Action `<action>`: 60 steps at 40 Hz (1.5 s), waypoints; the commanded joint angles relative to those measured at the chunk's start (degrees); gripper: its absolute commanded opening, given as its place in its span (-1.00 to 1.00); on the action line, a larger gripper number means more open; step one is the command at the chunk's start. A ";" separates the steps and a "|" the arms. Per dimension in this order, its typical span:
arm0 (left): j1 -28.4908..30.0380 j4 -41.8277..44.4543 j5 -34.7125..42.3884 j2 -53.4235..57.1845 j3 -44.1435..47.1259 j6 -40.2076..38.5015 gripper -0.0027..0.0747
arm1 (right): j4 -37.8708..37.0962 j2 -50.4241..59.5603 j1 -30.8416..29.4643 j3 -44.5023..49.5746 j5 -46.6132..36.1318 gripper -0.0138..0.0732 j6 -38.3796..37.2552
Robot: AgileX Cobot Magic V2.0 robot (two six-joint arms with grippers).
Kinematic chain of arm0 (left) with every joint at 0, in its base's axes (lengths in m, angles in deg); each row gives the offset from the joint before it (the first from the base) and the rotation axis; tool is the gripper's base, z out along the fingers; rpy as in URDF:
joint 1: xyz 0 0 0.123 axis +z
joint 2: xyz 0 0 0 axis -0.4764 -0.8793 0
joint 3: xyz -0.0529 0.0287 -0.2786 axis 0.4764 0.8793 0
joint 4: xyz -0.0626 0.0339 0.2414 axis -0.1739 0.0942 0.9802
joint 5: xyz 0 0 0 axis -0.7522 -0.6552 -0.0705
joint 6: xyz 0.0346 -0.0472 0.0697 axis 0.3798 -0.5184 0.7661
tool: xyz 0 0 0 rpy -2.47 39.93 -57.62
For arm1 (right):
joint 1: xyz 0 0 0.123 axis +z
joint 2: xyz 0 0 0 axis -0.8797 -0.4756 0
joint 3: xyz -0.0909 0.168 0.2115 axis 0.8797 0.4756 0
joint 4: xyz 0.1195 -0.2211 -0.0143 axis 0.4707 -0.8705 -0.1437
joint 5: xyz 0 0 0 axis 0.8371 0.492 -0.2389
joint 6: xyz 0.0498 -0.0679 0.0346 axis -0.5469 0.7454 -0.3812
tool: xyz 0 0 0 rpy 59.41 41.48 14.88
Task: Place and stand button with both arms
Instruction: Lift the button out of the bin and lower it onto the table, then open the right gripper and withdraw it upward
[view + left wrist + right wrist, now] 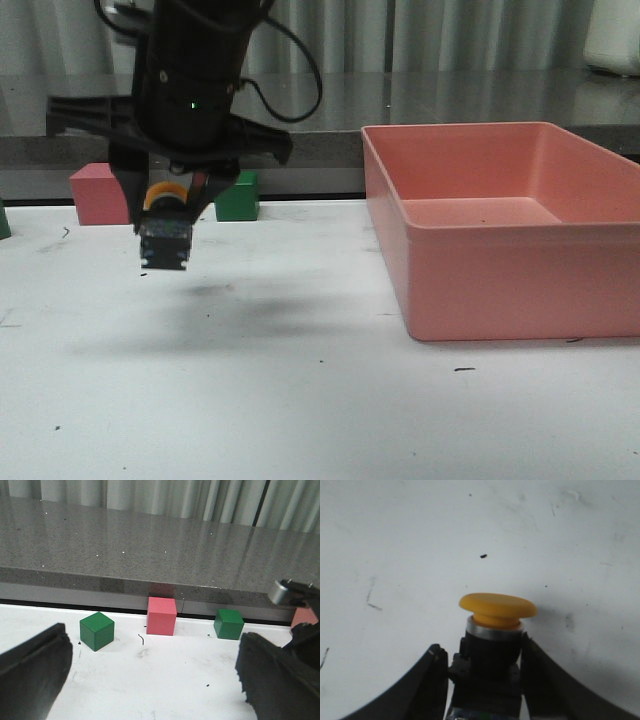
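Fingers of my right end effector (166, 222) pinch the button (166, 232) by its black body, yellow cap up, the whole thing hanging clear above the white counter (300, 400) on the left of the scene. In the right wrist view the two fingers (427, 680) press against either side of the body. My left end effector (155, 680) is spread wide and holds nothing, facing a red block (161, 616) and two green cubes (97, 630).

Low front camera faces forward; right wrist camera views table (300, 400) closely, left looks across it.
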 commanded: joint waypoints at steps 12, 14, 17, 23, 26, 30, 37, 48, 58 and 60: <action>0.16 -0.06 4.50 -0.79 -2.29 -0.57 0.72 | 1.88 -1.92 -0.13 -2.30 -4.42 -0.23 -4.75; 0.16 -0.06 4.50 -0.79 -2.29 -0.57 0.72 | 1.88 -1.92 -0.13 -2.30 -4.43 -0.23 -4.75; 0.16 -0.06 4.50 -0.79 -2.29 -0.57 0.72 | 1.88 -1.92 -0.20 -2.30 -4.43 -0.15 -4.75; 0.16 -0.06 4.50 -0.79 -2.29 -0.57 0.72 | 2.00 -1.71 -0.20 -2.30 -4.65 0.30 -4.75; 0.16 -0.06 4.50 -0.79 -2.29 -0.57 0.72 | 2.11 -1.06 -0.20 -2.30 -4.76 0.50 -4.75; 0.16 -0.06 4.50 -0.79 -2.29 -0.57 0.72 | 2.11 0.55 -0.20 -2.30 -4.83 0.59 -4.75; 0.16 -0.06 4.50 -0.79 -2.29 -0.57 0.72 | 2.04 5.52 -0.09 -2.30 -3.99 0.43 -1.79; 0.16 -0.06 4.50 -0.79 -2.29 -0.57 0.72 | 1.49 11.03 -0.72 -2.25 1.22 -0.83 3.18; 0.16 -0.06 4.38 -0.79 -2.29 -0.57 0.72 | 1.49 15.99 -4.68 -0.46 5.68 -0.83 9.71; 0.16 -0.06 4.38 -0.79 -2.29 -0.57 0.72 | 1.49 18.24 -6.14 1.90 5.49 -0.83 10.47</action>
